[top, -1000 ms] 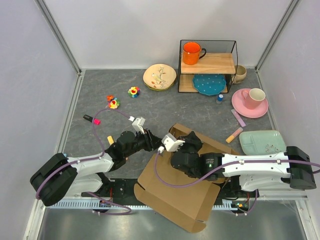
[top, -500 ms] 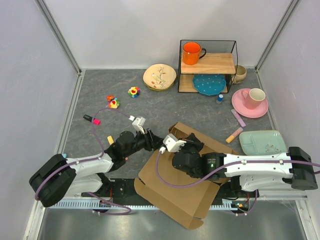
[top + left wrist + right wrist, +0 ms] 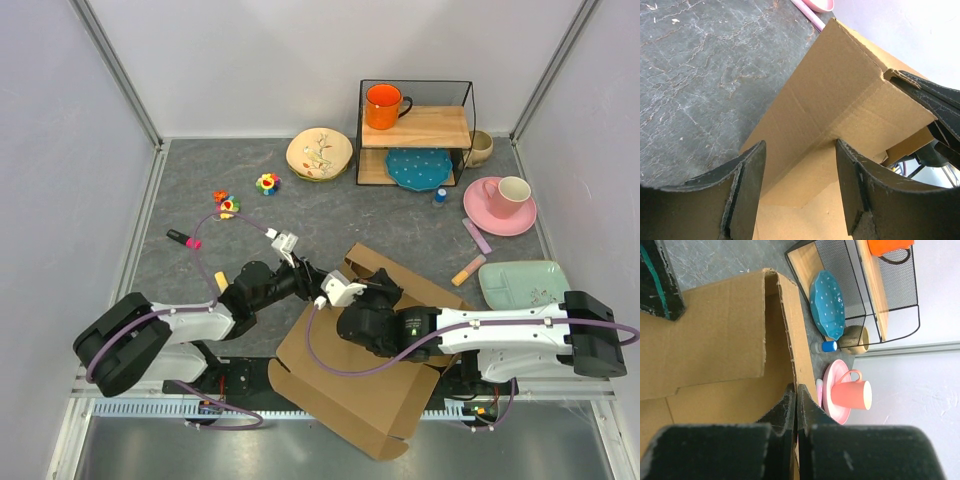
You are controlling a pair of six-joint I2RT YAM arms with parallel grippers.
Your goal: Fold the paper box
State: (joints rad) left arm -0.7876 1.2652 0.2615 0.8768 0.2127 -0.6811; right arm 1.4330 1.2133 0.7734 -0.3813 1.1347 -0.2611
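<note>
The paper box (image 3: 350, 385), a brown cardboard sheet with creased flaps, lies at the near middle of the table, its far wall raised. In the right wrist view my right gripper (image 3: 796, 388) is shut on the top edge of that raised wall (image 3: 790, 335). From above, the right gripper (image 3: 383, 286) sits at the box's far corner. My left gripper (image 3: 800, 145) is open, its fingers (image 3: 752, 170) spread in front of the box's inner fold (image 3: 835, 115), nothing between them. It hovers at the box's left far edge (image 3: 314, 282).
A wire-framed wooden shelf (image 3: 415, 128) holds an orange mug (image 3: 383, 105) and a teal plate (image 3: 418, 167). A floral plate (image 3: 319, 153), a pink mug on a pink plate (image 3: 510, 195), a green tray (image 3: 525, 283), markers (image 3: 468, 270) and flower toys (image 3: 228, 207) lie around.
The right jaws have closed onto the box's raised wall. The left jaws have opened wider, and the left arm has edged toward the box.
</note>
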